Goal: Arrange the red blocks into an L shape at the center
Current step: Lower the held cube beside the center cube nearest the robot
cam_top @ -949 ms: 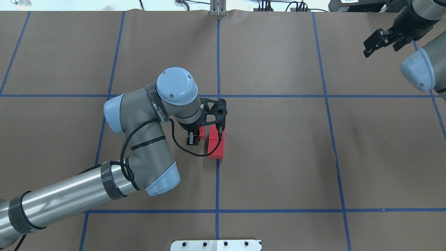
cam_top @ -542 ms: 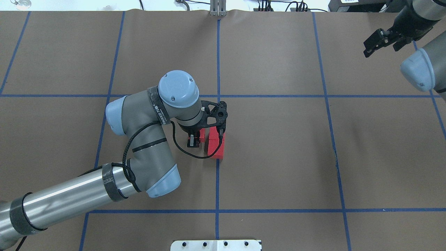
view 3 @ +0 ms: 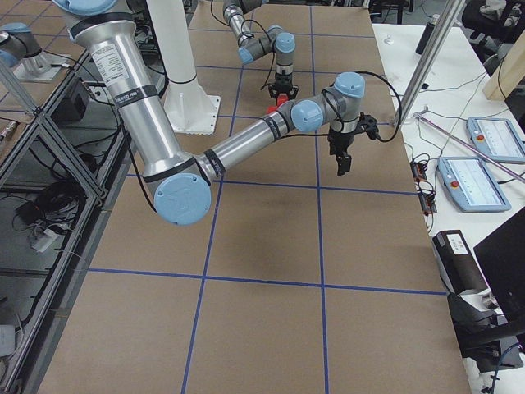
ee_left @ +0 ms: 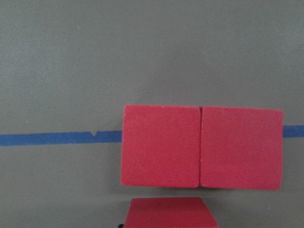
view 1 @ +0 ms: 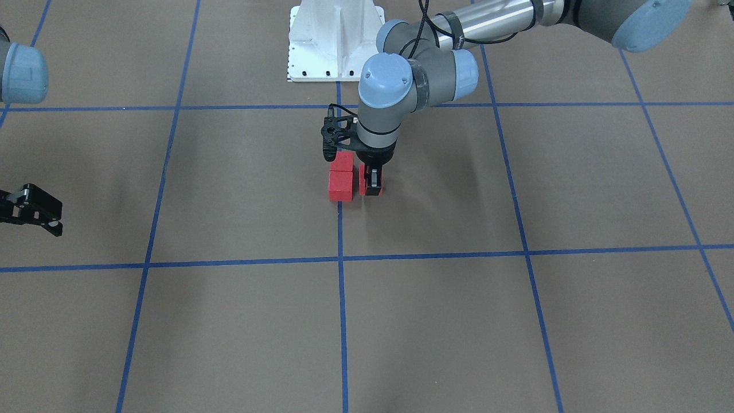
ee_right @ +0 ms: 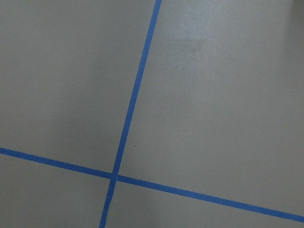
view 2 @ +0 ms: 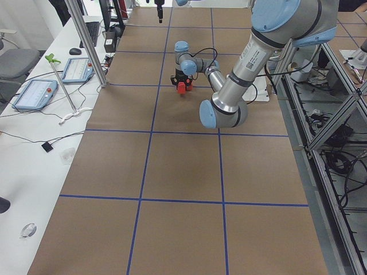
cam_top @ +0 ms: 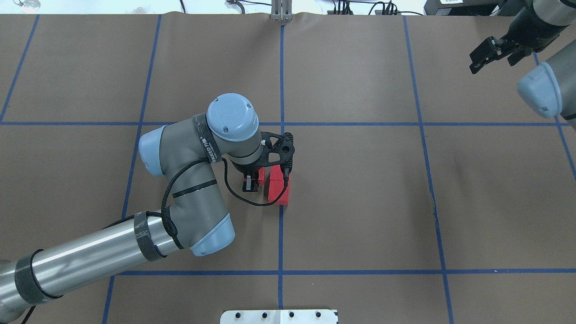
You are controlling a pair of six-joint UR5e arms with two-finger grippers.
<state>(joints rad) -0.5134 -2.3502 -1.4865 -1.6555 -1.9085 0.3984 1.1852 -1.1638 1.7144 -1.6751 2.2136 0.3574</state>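
Note:
Two red blocks (cam_top: pixel 279 189) sit touching in a row on the vertical blue line of the center (cam_top: pixel 315 189); they also show in the front view (view 1: pixel 341 178) and the left wrist view (ee_left: pixel 202 147). My left gripper (cam_top: pixel 250 183) points straight down and is shut on the third red block (view 1: pixel 365 182). It holds that block just beside the far block of the row, low over the floor. The block's top edge shows in the left wrist view (ee_left: pixel 171 213). My right gripper (cam_top: pixel 492 60) is open and empty, far off at the far right.
The white robot base (view 1: pixel 335 40) stands at the near table edge, behind the left arm. The left arm's elbow (cam_top: pixel 189 198) hangs over the floor left of the blocks. Brown floor with blue grid lines lies all around.
The left arm's wrist and elbow have shifted slightly right and toward the robot, bringing the held block a little closer to the row. The two blocks and the right arm have not moved.

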